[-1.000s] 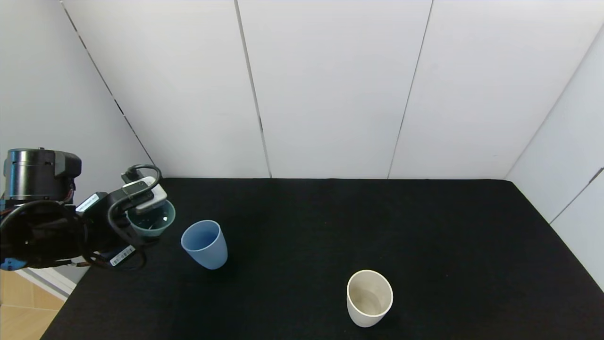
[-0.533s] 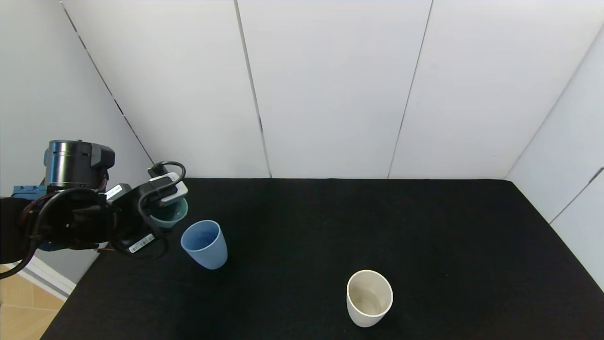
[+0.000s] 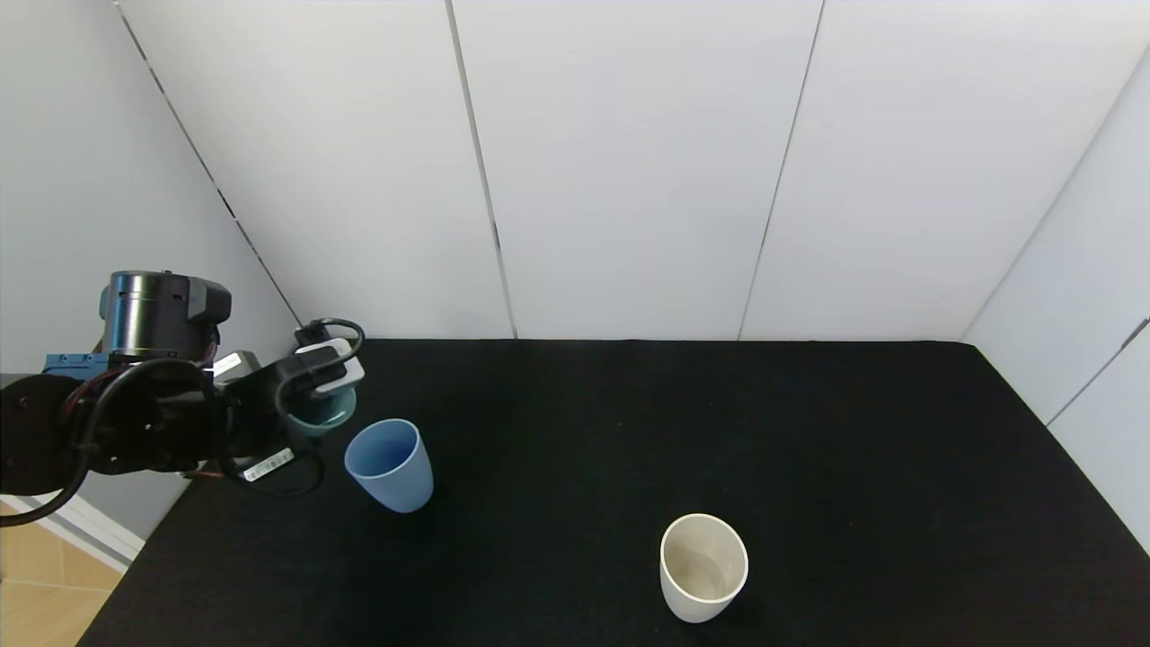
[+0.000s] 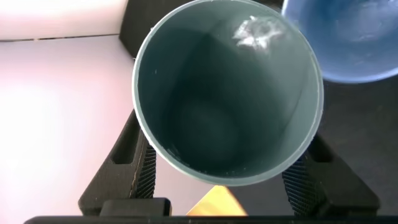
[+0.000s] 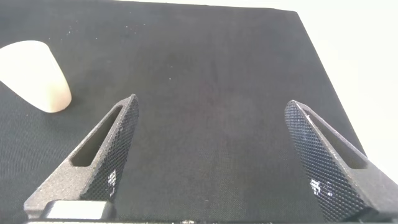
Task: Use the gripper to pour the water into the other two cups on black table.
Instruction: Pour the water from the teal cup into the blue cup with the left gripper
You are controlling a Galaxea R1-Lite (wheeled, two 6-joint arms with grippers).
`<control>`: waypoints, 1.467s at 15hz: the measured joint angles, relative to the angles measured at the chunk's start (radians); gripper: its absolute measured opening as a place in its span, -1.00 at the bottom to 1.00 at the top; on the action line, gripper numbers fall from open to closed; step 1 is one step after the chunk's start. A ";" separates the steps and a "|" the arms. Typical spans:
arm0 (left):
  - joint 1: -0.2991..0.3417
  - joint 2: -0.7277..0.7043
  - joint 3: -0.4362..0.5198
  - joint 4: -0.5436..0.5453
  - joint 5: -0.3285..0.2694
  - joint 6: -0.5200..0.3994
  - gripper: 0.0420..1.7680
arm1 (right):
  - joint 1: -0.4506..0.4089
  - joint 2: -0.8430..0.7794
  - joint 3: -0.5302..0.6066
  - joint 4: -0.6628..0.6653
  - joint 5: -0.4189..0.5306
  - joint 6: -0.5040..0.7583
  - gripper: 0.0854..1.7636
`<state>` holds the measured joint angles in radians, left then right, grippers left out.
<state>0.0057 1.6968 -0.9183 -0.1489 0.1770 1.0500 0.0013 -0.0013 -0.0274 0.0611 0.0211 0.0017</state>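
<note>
Looking down from the head camera, I judge the pouring as barely begun, if at all: the light blue cup (image 3: 389,465) stands upright on the black table (image 3: 809,449) with no water I can make out inside it, and the cream-white cup (image 3: 703,566), well apart toward the near right, shows only a faint sheen at its bottom that I cannot call water for certain. Both fills look to be left. The left gripper (image 3: 316,409) is at the table's far-left corner, its forearm reaching in roughly level from the left, holding the teal-green cup (image 3: 325,410) just beside and behind the blue cup; whether that cup is lifted clear of the table I cannot tell.

From the left wrist, the black fingers (image 4: 138,168) are pressed against opposite sides of the teal-green cup (image 4: 228,93), pinching it. A pale glint high on its inner wall may be the water (image 4: 256,31). The blue cup's rim (image 4: 348,37) sits close by.

From the right wrist, the right gripper (image 5: 217,155) hangs with its fingers spread wide, holding nothing, above bare table (image 5: 205,74), with the cream-white cup (image 5: 34,74) off to one side.
</note>
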 joint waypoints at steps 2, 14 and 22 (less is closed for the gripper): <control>0.004 -0.001 0.000 0.000 0.014 0.038 0.27 | 0.000 0.000 0.000 0.000 0.000 0.000 0.94; 0.005 -0.011 0.007 0.005 0.039 0.099 0.27 | 0.000 0.000 0.000 0.000 0.000 0.000 0.94; -0.003 -0.038 0.019 0.059 -0.024 -0.062 0.27 | 0.000 0.000 0.000 0.000 0.000 0.000 0.94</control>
<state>0.0023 1.6591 -0.8989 -0.0904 0.1530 0.9881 0.0013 -0.0013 -0.0274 0.0606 0.0206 0.0017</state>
